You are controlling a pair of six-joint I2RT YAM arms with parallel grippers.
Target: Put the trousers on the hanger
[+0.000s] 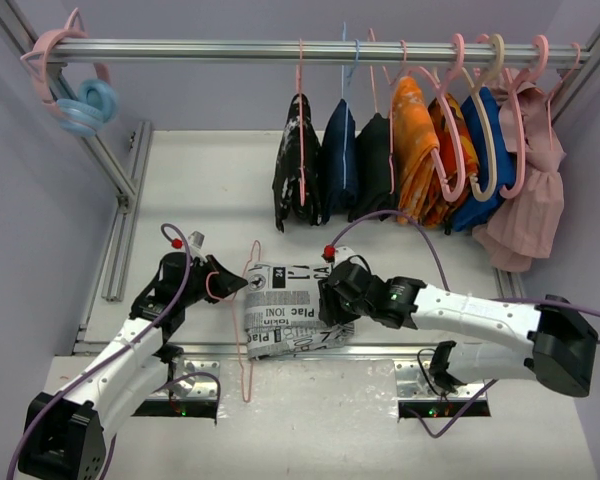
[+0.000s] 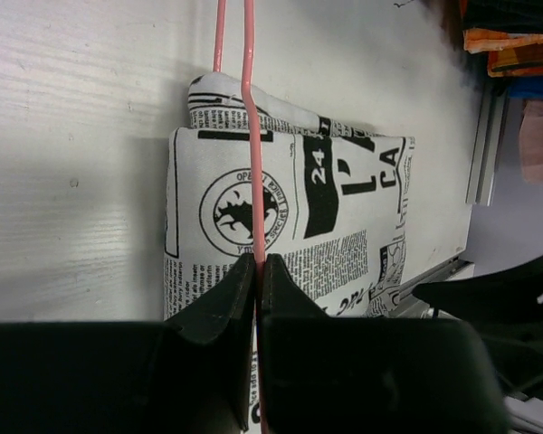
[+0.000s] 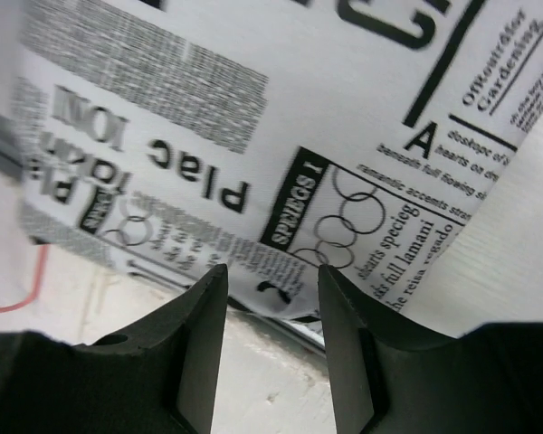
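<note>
The trousers (image 1: 285,312), white cloth printed with black newspaper text, lie folded on the table between my two arms. The hanger (image 1: 244,392), a thin pale-pink wire, lies along their left side and partly across them. In the left wrist view its wire (image 2: 249,136) runs over the printed trousers (image 2: 344,208) into my left gripper (image 2: 257,267), which is shut on it. My right gripper (image 1: 330,300) is at the trousers' right edge. Its jaws (image 3: 271,276) stand open, with the edge of the cloth (image 3: 253,108) just at the tips and not pinched.
Across the back runs a metal rail (image 1: 230,50) with several hangers bearing clothes: a black speckled garment (image 1: 298,160), dark blue, orange (image 1: 415,140) and pink (image 1: 530,190) ones. Pink and blue headphones (image 1: 80,95) hang at its left end. A metal frame strip (image 1: 380,352) edges the table near the trousers.
</note>
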